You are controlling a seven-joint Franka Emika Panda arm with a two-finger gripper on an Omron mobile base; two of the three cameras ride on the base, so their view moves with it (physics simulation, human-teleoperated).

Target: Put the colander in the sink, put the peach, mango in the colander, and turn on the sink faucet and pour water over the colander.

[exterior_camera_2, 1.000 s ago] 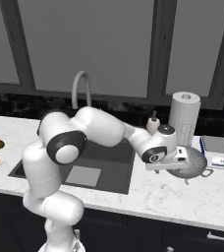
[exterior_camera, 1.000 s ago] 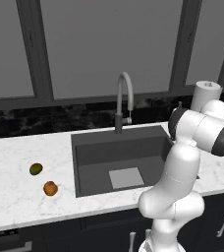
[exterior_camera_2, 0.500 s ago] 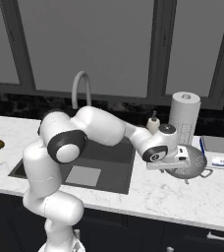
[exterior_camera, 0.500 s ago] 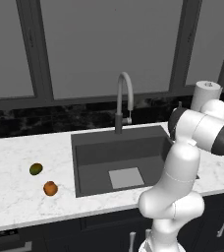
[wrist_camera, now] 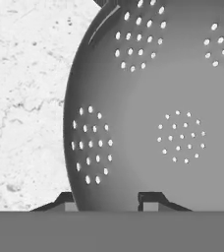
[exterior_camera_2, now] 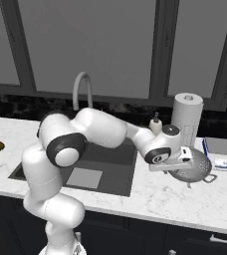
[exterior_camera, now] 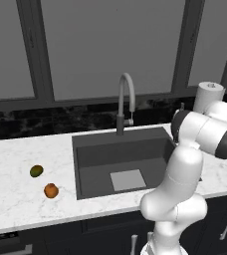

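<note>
The tool [wrist_camera: 106, 201] pinches the colander's [exterior_camera_2: 192, 167] rim, fingertips [wrist_camera: 149, 199] astride it; the left base view adds peach [exterior_camera: 51, 190] and mango [exterior_camera: 36, 171] far left.

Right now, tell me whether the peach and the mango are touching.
Apart. The left base view shows bare counter between the mango and the peach.

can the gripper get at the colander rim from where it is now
Probably yes: the gripper already straddles the colander rim, one fingertip outside, the other inside, nothing between them.
</note>
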